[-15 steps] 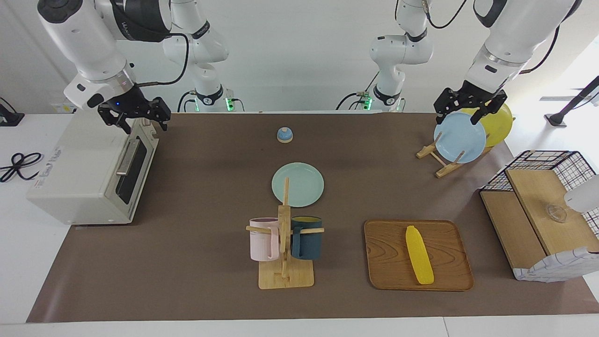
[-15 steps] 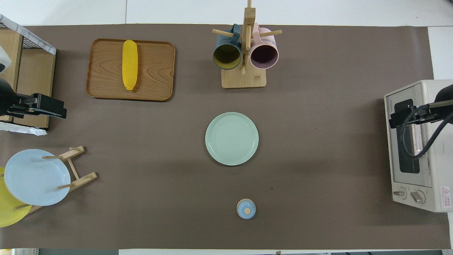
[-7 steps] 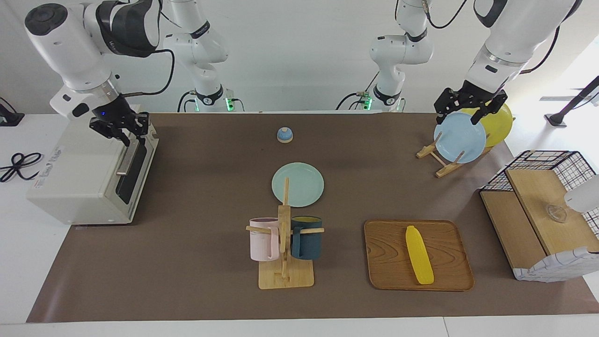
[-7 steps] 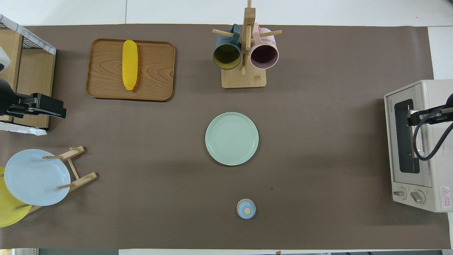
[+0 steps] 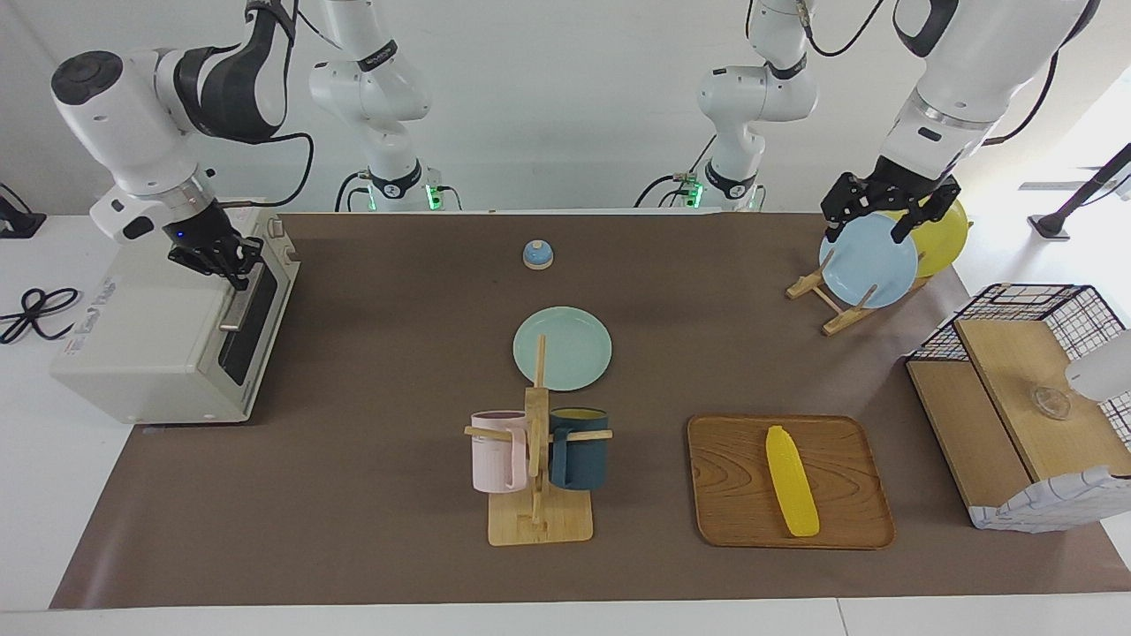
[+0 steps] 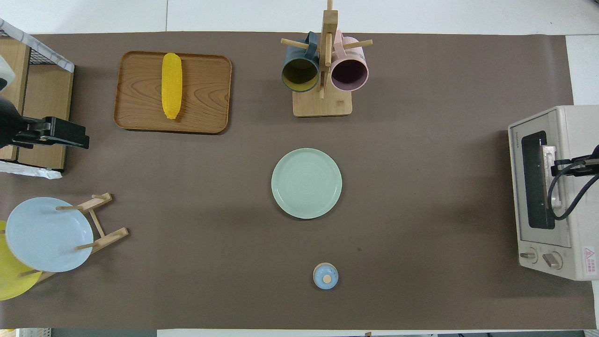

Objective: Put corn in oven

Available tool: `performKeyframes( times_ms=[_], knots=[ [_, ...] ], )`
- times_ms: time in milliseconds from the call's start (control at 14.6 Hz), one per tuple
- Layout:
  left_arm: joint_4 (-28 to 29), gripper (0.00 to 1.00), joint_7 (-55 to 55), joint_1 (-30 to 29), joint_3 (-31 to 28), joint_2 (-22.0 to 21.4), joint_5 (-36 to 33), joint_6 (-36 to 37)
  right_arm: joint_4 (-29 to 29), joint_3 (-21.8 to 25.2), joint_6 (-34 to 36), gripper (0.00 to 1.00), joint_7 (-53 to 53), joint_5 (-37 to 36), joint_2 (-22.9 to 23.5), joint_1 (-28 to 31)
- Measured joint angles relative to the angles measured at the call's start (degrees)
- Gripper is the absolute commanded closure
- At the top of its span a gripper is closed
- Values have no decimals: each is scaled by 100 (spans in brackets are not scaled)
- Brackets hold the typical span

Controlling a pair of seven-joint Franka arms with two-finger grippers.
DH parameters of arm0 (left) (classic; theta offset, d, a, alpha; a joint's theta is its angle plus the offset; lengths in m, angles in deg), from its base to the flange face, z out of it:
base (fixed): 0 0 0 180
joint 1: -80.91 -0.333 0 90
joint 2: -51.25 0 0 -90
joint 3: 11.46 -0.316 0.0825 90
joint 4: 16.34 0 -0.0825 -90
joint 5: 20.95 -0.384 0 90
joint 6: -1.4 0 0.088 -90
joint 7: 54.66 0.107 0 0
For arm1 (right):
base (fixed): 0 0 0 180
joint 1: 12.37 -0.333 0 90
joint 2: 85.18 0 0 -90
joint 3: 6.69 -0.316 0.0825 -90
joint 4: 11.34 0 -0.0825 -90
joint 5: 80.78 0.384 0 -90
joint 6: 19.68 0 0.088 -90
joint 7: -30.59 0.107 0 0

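The yellow corn point(image 5: 792, 481) lies on a wooden tray point(image 5: 848, 521) toward the left arm's end of the table; it also shows in the overhead view point(image 6: 171, 85). The cream-white oven point(image 5: 150, 336) stands at the right arm's end with its glass door closed; it also shows in the overhead view point(image 6: 573, 140). My right gripper point(image 5: 235, 268) is at the top of the door, by the silver bar handle point(image 5: 237, 305). My left gripper point(image 5: 870, 231) is open and empty, raised by the edge of the wire basket shelf, apart from the corn.
A mug rack point(image 5: 537, 459) with a pink and a dark blue mug stands mid-table, a green plate point(image 5: 563, 349) nearer to the robots, and a small blue bell point(image 5: 537, 254) nearer still. A plate rack holds a blue plate point(image 5: 870, 265). A wire basket shelf point(image 5: 1016, 397) stands at the left arm's end.
My right gripper has turned and come down from above the oven's front corner to the door handle. My left gripper has shifted slightly. The corn has not moved.
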Motion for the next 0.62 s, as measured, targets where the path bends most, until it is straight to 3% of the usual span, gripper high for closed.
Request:
performKeyframes(
  times_ms=[205,342,616],
  knots=[
    [-2,0,0,0,9,618,37,-590,-56,0,-53,100,23,1,39,58],
    [-138,0,4,1,34,1314,42,-1057,-108,0,-191,100,23,1,108,107],
    [-1394,0,98,8,148,3061,43,-1511,-127,-8,-235,100,27,30,162,169]
  ],
)
